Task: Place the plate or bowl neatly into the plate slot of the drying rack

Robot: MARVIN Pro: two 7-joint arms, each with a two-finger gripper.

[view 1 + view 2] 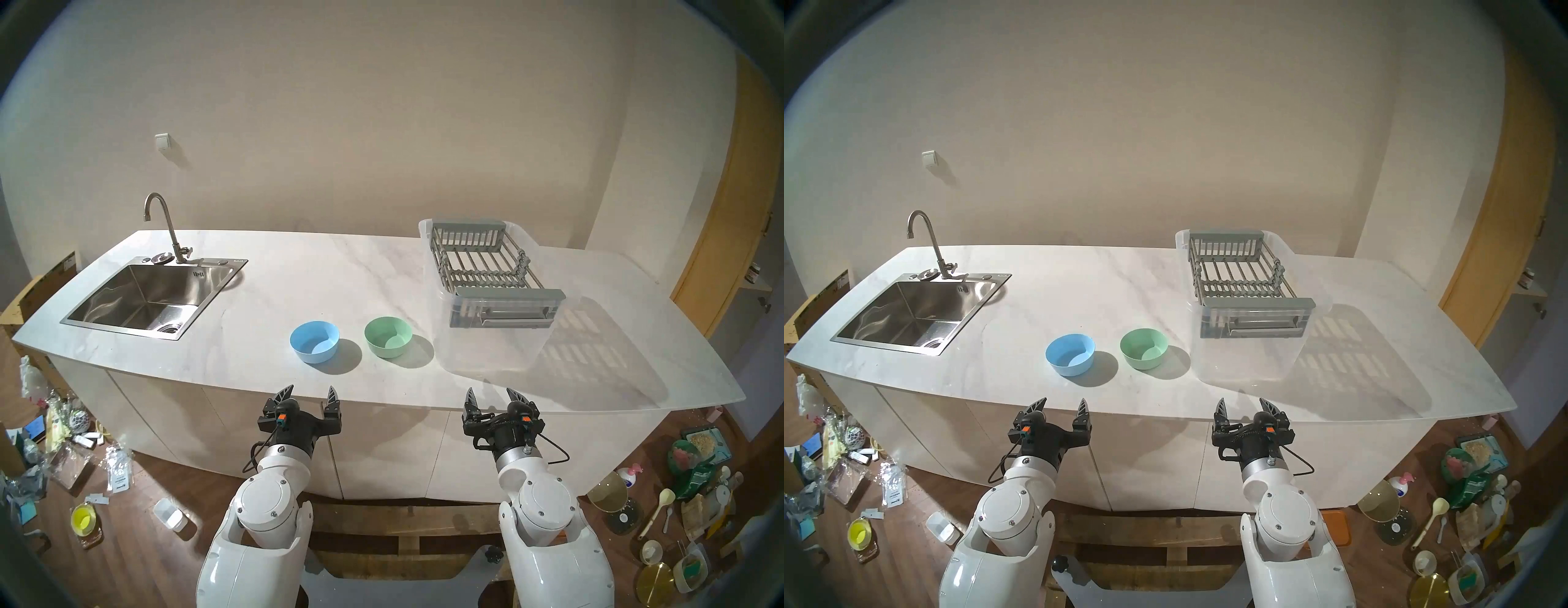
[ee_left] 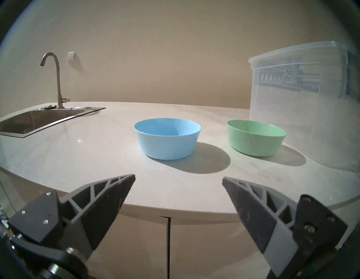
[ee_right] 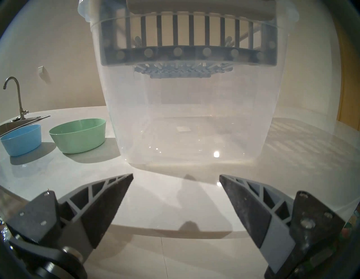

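Both grippers, left gripper (image 1: 312, 394) and right gripper (image 1: 494, 395): spread, empty | blue bowl (image 1: 314, 341), green bowl (image 1: 388, 336): mouths up | drying rack (image 1: 488, 266): long axis front-to-back

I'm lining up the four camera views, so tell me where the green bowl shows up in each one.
Head stereo left: green bowl centre, right of the blue bowl.
Head stereo right: centre, slightly further left.
Left wrist: right of centre, beside the clear tub.
Right wrist: left side.
Shared landmark: the faucet, at the left in every view.
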